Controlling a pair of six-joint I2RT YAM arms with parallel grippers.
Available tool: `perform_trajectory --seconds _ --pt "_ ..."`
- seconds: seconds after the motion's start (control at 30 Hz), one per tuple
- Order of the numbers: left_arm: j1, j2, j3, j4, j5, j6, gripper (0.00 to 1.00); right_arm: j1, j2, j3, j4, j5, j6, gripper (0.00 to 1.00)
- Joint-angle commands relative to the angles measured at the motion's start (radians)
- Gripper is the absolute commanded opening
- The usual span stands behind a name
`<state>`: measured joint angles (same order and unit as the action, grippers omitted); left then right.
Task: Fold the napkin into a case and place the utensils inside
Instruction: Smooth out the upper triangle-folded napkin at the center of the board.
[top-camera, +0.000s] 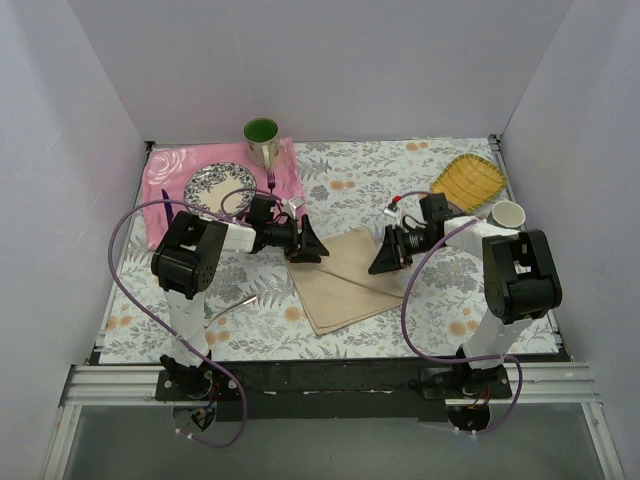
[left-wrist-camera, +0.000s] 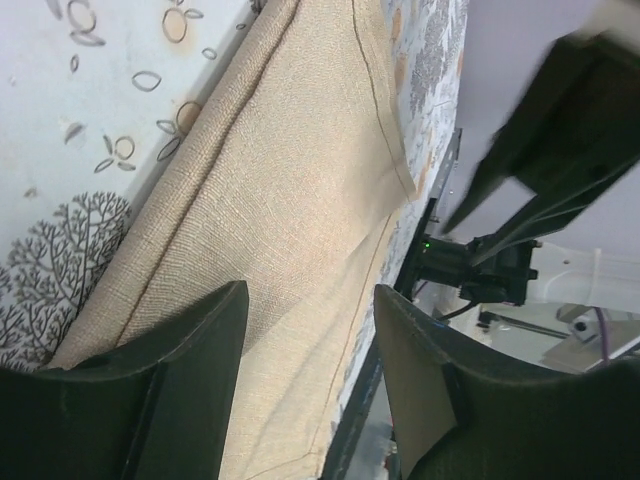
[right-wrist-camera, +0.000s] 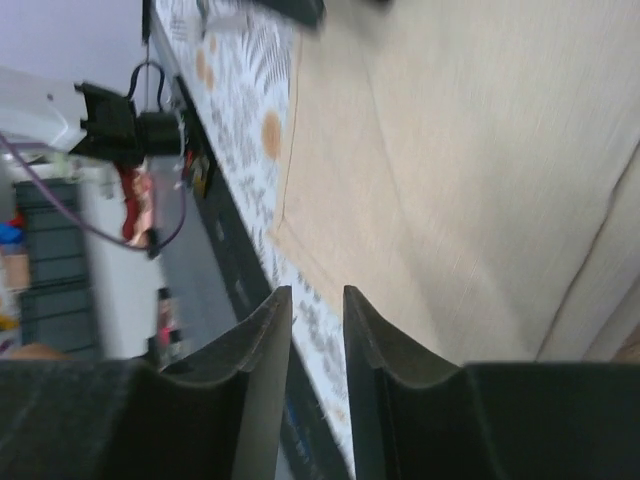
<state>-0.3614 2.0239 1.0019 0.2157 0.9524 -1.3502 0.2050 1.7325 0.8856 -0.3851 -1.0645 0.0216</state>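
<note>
The beige napkin (top-camera: 345, 280) lies partly folded in overlapping layers at the middle of the floral tablecloth; it also fills the left wrist view (left-wrist-camera: 270, 200) and the right wrist view (right-wrist-camera: 480, 150). My left gripper (top-camera: 310, 247) hovers at its far left corner, open (left-wrist-camera: 310, 295), with nothing between the fingers. My right gripper (top-camera: 384, 260) hangs over its right edge, its jaws a narrow gap apart (right-wrist-camera: 317, 295) and holding nothing. A slim metal spoon (top-camera: 232, 307) lies left of the napkin. A small pale utensil (top-camera: 296, 207) shows behind my left wrist.
A pink mat (top-camera: 165, 180) at the back left carries a patterned plate (top-camera: 218, 185), a purple fork (top-camera: 271, 181) and a dark utensil (top-camera: 166, 212). A green mug (top-camera: 262, 140) stands behind it. At the back right are a yellow dish (top-camera: 468, 180) and a white cup (top-camera: 507, 214).
</note>
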Motion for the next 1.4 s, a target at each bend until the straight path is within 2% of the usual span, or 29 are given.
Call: perform_trajectory --seconds 0.0,0.03,0.1,0.4,0.5,0.67,0.8,0.87,0.97,1.0,1.07,1.1,1.17,1.23,1.3,1.37 --pt "-0.016 -0.072 0.038 -0.09 -0.037 0.141 0.54 0.011 -0.028 0.208 -0.05 0.127 -0.1 0.31" --pt "-0.016 -0.094 0.038 -0.093 -0.027 0.152 0.54 0.014 -0.01 0.228 -0.057 0.193 -0.113 0.27" --pt "-0.016 -0.158 0.032 -0.104 -0.021 0.163 0.54 0.017 0.048 0.262 -0.055 0.225 -0.141 0.23" --pt "0.001 -0.309 0.035 -0.323 -0.072 0.312 0.54 0.051 0.168 0.302 -0.041 0.334 -0.192 0.2" --pt "0.016 -0.37 0.02 -0.372 -0.09 0.373 0.54 0.056 0.15 0.251 -0.047 0.357 -0.201 0.2" --pt "0.035 -0.482 -0.028 -0.443 -0.139 0.512 0.56 0.063 0.078 0.077 -0.014 0.362 -0.17 0.19" --pt "0.035 -0.466 0.01 -0.629 -0.175 0.727 0.56 0.065 0.016 0.015 -0.018 0.35 -0.175 0.2" --pt "0.015 -0.481 0.004 -0.664 -0.21 0.871 0.56 0.066 -0.043 0.019 -0.038 0.327 -0.205 0.23" --pt "-0.033 -0.577 -0.074 -0.656 -0.248 1.072 0.56 0.065 -0.175 0.013 -0.086 0.311 -0.342 0.39" --pt "-0.06 -0.6 -0.126 -0.642 -0.254 1.127 0.56 0.065 -0.213 -0.011 -0.084 0.336 -0.391 0.47" --pt "-0.089 -0.674 -0.183 -0.604 -0.279 1.23 0.56 0.066 -0.322 -0.045 -0.084 0.356 -0.527 0.52" --pt "-0.14 -0.688 -0.198 -0.596 -0.291 1.266 0.57 0.065 -0.347 -0.072 -0.078 0.366 -0.563 0.53" --pt "-0.197 -0.685 -0.209 -0.599 -0.331 1.321 0.56 0.074 -0.361 -0.07 -0.095 0.402 -0.623 0.52" --pt "-0.255 -0.656 -0.197 -0.611 -0.336 1.326 0.56 0.093 -0.308 -0.033 -0.153 0.436 -0.643 0.47" --pt "-0.293 -0.599 -0.192 -0.604 -0.349 1.321 0.54 0.094 -0.271 -0.013 -0.164 0.442 -0.629 0.42" --pt "-0.307 -0.553 -0.198 -0.582 -0.366 1.309 0.53 0.097 -0.24 -0.017 -0.137 0.452 -0.611 0.41"
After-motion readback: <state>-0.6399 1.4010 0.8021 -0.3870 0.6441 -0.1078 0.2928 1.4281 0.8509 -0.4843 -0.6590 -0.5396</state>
